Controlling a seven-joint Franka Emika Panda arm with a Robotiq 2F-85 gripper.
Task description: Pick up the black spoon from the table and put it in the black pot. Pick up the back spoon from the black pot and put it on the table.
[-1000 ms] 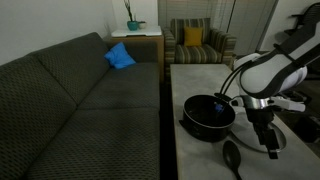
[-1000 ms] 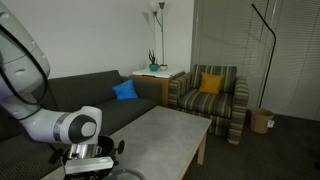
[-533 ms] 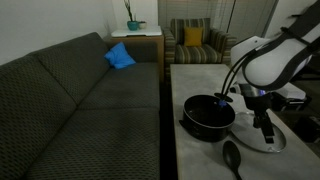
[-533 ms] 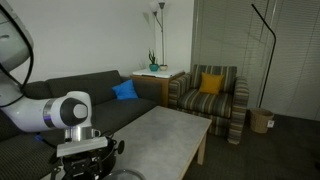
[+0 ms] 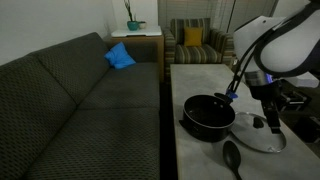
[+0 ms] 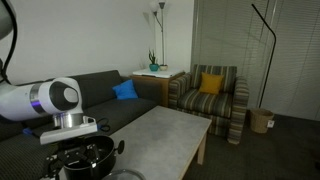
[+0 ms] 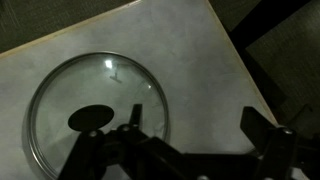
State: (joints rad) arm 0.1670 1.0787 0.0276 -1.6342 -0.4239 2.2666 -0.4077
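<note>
The black pot (image 5: 207,116) stands on the grey table (image 5: 200,75) near its front end. The black spoon (image 5: 233,157) lies on the table just in front of the pot, its bowl toward the pot. My gripper (image 5: 274,124) hangs above the glass lid (image 5: 258,136) beside the pot, apart from the spoon. In the wrist view my gripper (image 7: 195,122) is open and empty over bare table (image 7: 190,60), with the lid (image 7: 95,115) below its left finger. The pot and spoon are out of the wrist view.
A dark sofa (image 5: 80,110) with a blue cushion (image 5: 120,56) runs along the table's side. A striped armchair (image 5: 193,42) and a small white side table with a plant (image 5: 133,30) stand beyond. A floor lamp (image 6: 268,60) stands at the far end.
My gripper has risen from just above the lid to well above it, still open and empty. The spoon, pot and lid have not moved.
</note>
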